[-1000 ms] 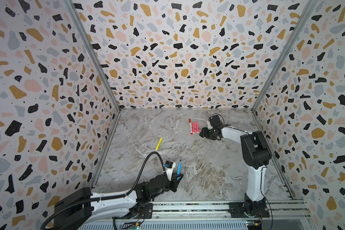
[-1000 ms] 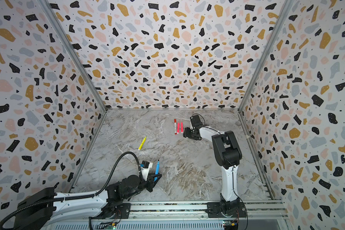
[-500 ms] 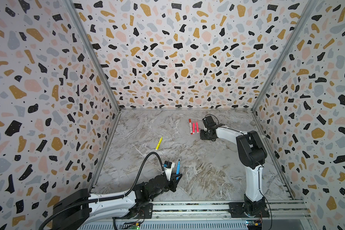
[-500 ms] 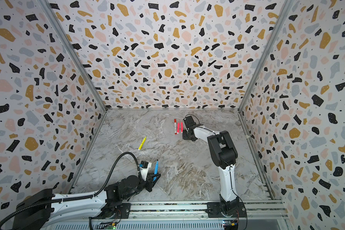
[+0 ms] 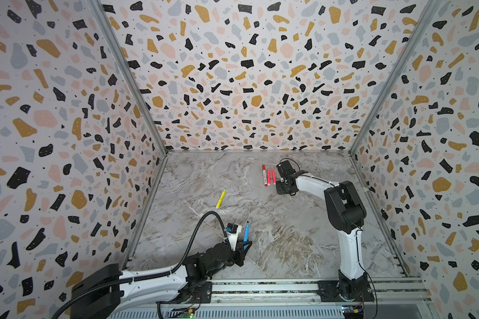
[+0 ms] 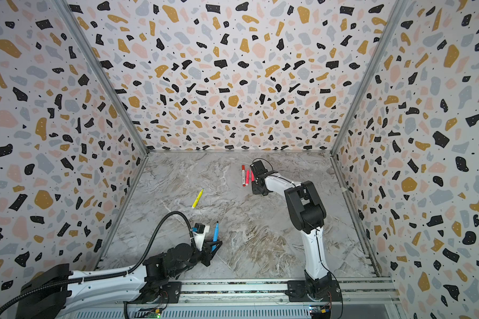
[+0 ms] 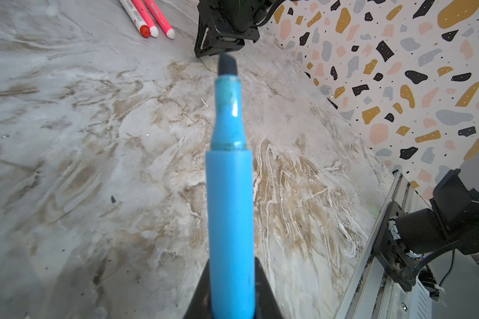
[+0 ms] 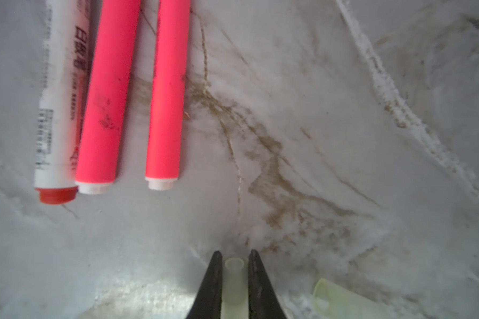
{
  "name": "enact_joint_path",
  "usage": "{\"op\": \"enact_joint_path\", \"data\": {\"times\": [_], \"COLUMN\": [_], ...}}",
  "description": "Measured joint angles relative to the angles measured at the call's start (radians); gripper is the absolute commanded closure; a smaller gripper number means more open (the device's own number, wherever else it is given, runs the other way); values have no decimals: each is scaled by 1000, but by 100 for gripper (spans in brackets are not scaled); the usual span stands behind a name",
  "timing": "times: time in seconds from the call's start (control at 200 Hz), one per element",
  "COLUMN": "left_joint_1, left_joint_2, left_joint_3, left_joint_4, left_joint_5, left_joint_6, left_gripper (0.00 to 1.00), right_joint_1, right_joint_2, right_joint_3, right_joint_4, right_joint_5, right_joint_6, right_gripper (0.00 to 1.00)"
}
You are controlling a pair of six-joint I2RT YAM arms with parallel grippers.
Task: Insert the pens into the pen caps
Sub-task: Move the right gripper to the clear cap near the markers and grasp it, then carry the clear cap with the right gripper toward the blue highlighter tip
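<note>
**One pen raised, one cap pinched, nothing joined yet**

The marbled worktop (image 5: 288,243) carries everything, and most of it is bare. At its near left, the left claw (image 5: 244,245) is closed narrow around the rear of the blue pen (image 7: 230,207). The pen sticks out of it with its dark felt tip uncovered. Far across the worktop, the right claw (image 8: 234,255) is down at the surface. Its jaws are drawn in tight on a pale translucent cap (image 8: 233,284), whose open mouth pokes out between the fingertips.

Near that claw three pens lie parallel. The white-bodied pen (image 8: 58,110) with red ends lies against a pink pen (image 8: 105,96), and a second pink pen (image 8: 168,96) lies a little apart. The yellow pen (image 5: 220,198) lies alone between the two arms, well apart from both. A second translucent cap (image 8: 343,303), greenish-yellow, lies just beside the right claw.

The task looks barely begun, since no pen is seated in a loose cap. The blue pen and the pinched cap are well apart and have yet to meet. The yellow pen and the loose cap wait after that. Whether the three far pens need caps cannot be told, because their far ends are too small in both top views.
</note>
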Motion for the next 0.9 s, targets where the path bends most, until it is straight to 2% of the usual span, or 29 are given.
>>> {"op": "enact_joint_path", "data": {"times": [0.135, 0.33, 0.436, 0.556, 0.706, 0.901], "left_joint_1": [0, 0, 0, 0, 0, -4], "left_joint_2": [-6, -2, 14, 51, 132, 267], "left_joint_3": [0, 0, 3, 21, 55, 85], "left_joint_4": [0, 13, 31, 50, 111, 201], "left_joint_5": [-8, -7, -6, 1, 26, 78], "left_joint_6": [0, 2, 7, 14, 24, 27], "left_gripper": [100, 100, 100, 100, 100, 100], "right_joint_1": [8, 11, 12, 21, 63, 125], "right_joint_2": [-122, -400, -543, -691, -801, -876], "right_joint_3": [-142, -319, -423, -618, -840, -941], "right_joint_4": [30, 165, 319, 551, 787, 958], "right_joint_5": [-108, -315, -444, -564, -613, -619], "right_joint_6": [-4, 22, 72, 191, 332, 436], "right_gripper": [94, 94, 92, 92, 92, 92]}}
